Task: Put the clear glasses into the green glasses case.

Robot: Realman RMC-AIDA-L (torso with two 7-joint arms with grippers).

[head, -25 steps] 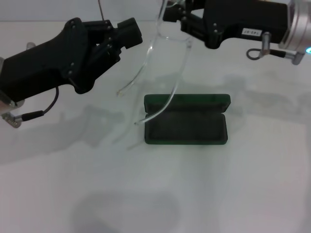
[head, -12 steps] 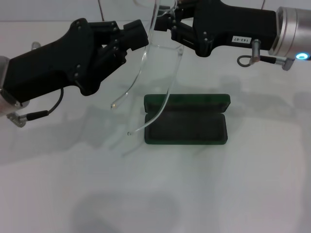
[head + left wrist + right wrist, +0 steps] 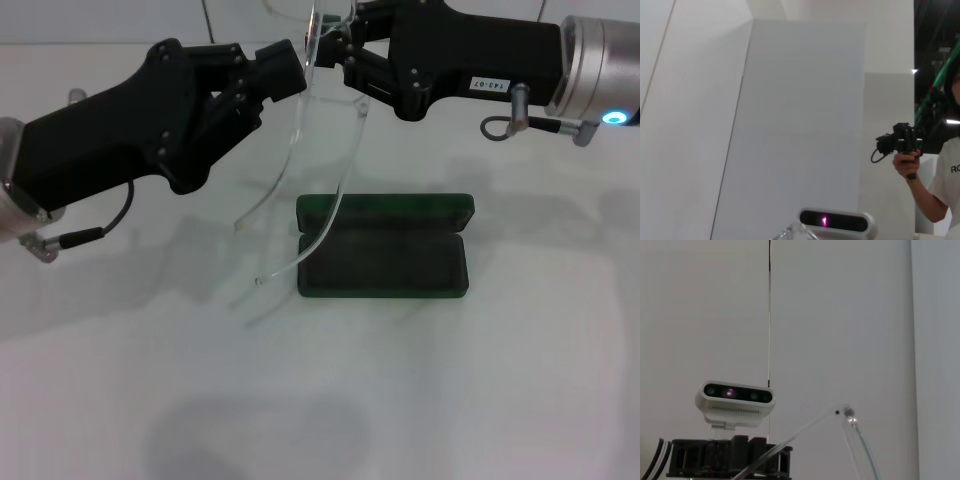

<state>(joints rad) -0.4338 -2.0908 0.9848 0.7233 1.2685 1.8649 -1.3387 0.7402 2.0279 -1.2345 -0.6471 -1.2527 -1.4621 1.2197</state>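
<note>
Head view: clear glasses, colourless, long thin curved arms hanging down, pinched at the front by right gripper above green glasses case, open, dark-lined. Left gripper beside; jaw state unclear.

We find little to read here. In the head view a small white sticker sits on the black body of the right arm, printed with a short row of dark characters that looks like a number with a dash, but we cannot make out the digits. In the left wrist view a person at the edge wears a white T-shirt with dark capitals beginning "RO"; the rest is cut off. We can read no lettering on the green case.
</note>
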